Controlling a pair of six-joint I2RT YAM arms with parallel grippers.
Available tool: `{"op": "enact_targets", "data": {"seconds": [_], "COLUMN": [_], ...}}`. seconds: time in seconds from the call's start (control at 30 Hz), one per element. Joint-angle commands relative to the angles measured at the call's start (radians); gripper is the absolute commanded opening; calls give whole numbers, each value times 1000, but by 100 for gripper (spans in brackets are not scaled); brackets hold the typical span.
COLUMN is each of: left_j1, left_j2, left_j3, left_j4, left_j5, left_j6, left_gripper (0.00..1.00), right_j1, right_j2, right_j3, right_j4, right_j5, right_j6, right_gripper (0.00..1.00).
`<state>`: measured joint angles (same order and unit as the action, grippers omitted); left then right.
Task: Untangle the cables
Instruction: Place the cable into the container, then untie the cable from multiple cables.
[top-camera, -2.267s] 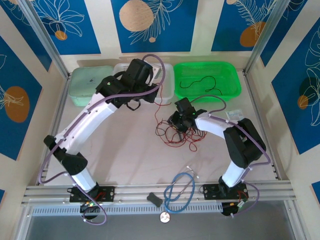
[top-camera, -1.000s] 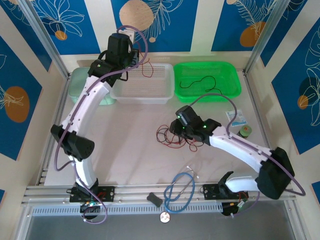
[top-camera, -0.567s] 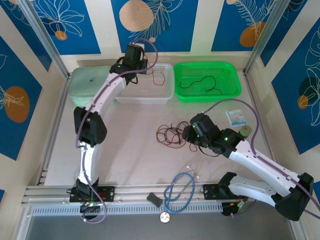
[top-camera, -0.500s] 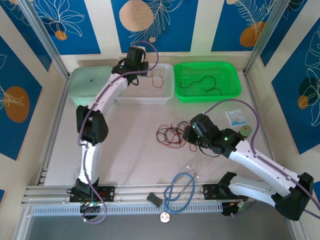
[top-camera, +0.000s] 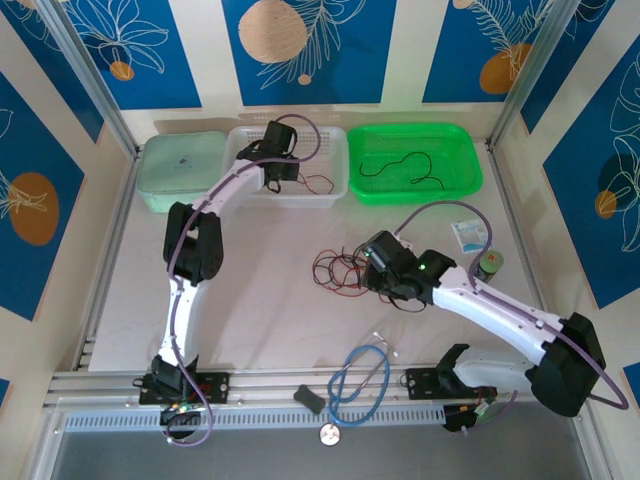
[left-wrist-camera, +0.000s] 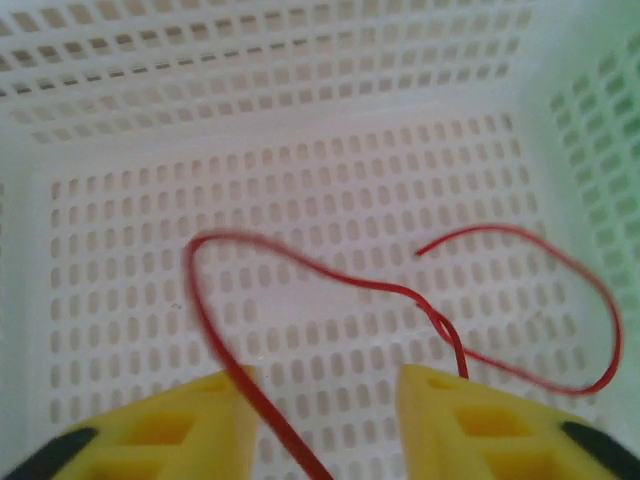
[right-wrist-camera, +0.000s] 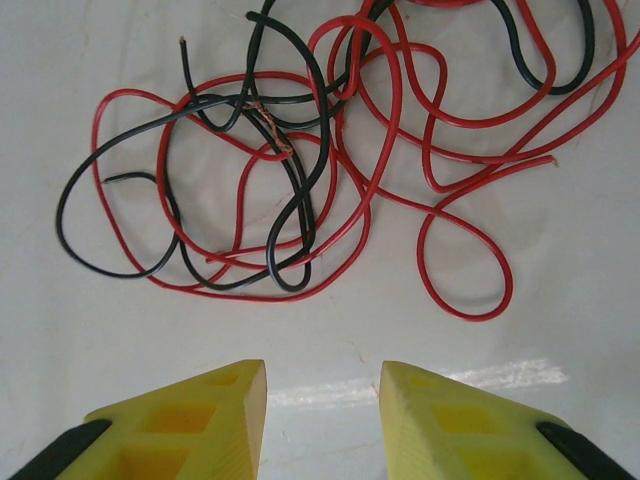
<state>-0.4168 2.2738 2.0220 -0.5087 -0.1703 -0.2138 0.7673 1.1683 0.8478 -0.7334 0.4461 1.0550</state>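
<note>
Hard to read: in the left wrist view the red cable (left-wrist-camera: 350, 277) is motion-blurred where it climbs at 11 o'clock, and its lower end is cut off by the frame's bottom edge. In the right wrist view the tangle (right-wrist-camera: 300, 180) runs off the top edge, so its far side is unseen. From the top camera both sets of fingertips are hidden under the wrists. The mint box (top-camera: 185, 165) has its lid on, contents hidden.

Containers: the white basket (left-wrist-camera: 300, 60) holds that one red cable, looped over the perforated floor. The green basket (top-camera: 365, 190) holds a single black cable (top-camera: 400, 163).

Left gripper (left-wrist-camera: 322, 375): jaws apart, down inside the white basket. The red cable passes through the gap, hugging the left finger; cannot tell if it touches. Not clamped.

Right gripper (right-wrist-camera: 322, 370): jaws apart, nothing between them, bare table (right-wrist-camera: 560, 330) below. The tangle of red and black wires lies on the table at 12 o'clock from the fingertips, near but clear of them. In the top view it sits at 9 o'clock from the right wrist.
</note>
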Motion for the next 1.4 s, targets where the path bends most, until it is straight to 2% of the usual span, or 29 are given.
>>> {"op": "enact_targets", "data": {"seconds": [0.0, 0.07, 0.2, 0.23, 0.27, 0.53, 0.77, 0.93, 1.37], "left_j1": [10, 9, 4, 2, 0, -30, -67, -86, -96], "left_j2": [-55, -90, -170, -194, -220, -454, -646, -768, -910], "left_j3": [-19, -23, -25, -26, -29, -169, -324, -433, -591], "left_j4": [4, -2, -18, -22, -29, -21, -30, -28, -25], "left_j5": [24, 26, 28, 26, 26, 36, 58, 60, 84], "left_j6": [-1, 4, 24, 31, 38, 51, 44, 27, -31], "left_gripper": [62, 74, 88, 97, 100, 100, 100, 100, 100], "right_j1": [-12, -18, -25, -28, -30, -29, 19, 23, 15], "right_j2": [54, 96, 169, 188, 204, 292, 237, 226, 417], "right_j3": [-12, -1, 18, 20, 24, 53, 76, 76, 174], "right_j4": [47, 62, 92, 101, 114, 166, 99, 108, 145], "right_j5": [13, 15, 25, 27, 28, 13, 64, 54, 17], "right_j6": [5, 4, -1, 0, 0, -1, -3, -10, -55], "right_gripper": [35, 35, 34, 34, 35, 34, 34, 34, 35]}}
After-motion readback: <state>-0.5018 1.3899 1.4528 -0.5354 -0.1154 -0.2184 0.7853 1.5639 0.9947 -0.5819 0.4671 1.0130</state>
